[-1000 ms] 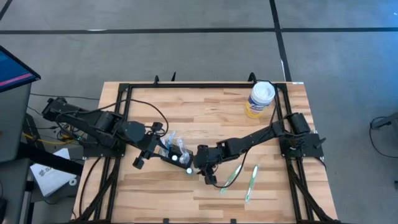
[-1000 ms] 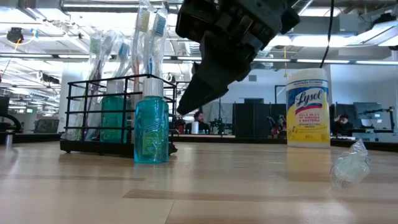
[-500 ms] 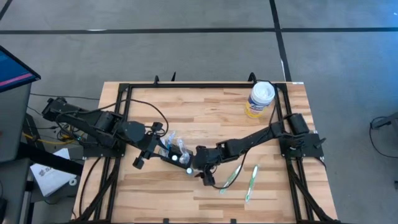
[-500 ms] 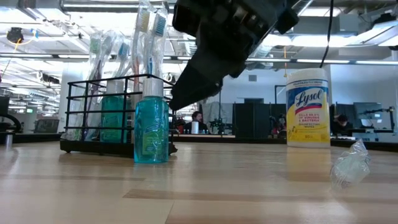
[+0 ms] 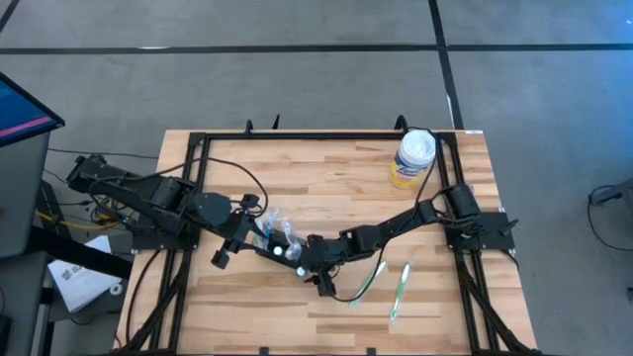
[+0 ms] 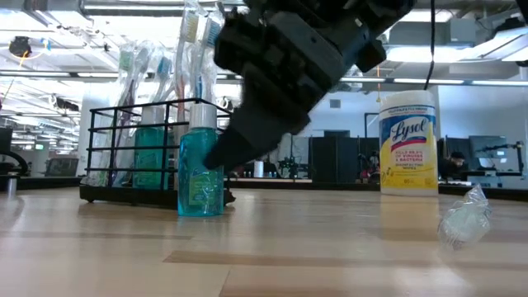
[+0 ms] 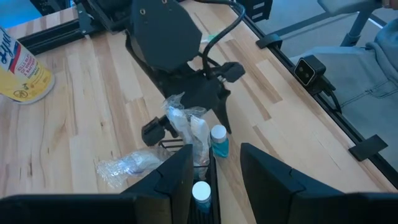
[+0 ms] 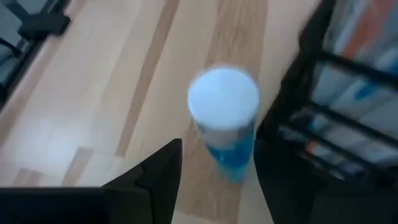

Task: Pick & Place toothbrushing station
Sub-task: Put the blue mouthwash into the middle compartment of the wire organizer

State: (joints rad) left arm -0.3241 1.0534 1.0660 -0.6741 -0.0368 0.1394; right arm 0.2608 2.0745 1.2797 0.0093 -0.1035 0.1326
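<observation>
Centrally on the light wooden worktop [image 5: 297, 178] stands the toothbrushing station [image 6: 148, 157], a black wire rack holding wrapped toothbrushes. The left gripper [image 5: 265, 240] has its jaws part-open well above the rack. The right gripper [image 5: 305, 262] hangs with jaws wide and empty; only its wrist view shows them straddling the white-capped blue bottle [image 8: 225, 118] just beside the rack.

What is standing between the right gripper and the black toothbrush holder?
A small blue bottle with a white cap stands there, just ahead of the open right gripper, beside the black holder. The right wrist view shows it best.
</observation>
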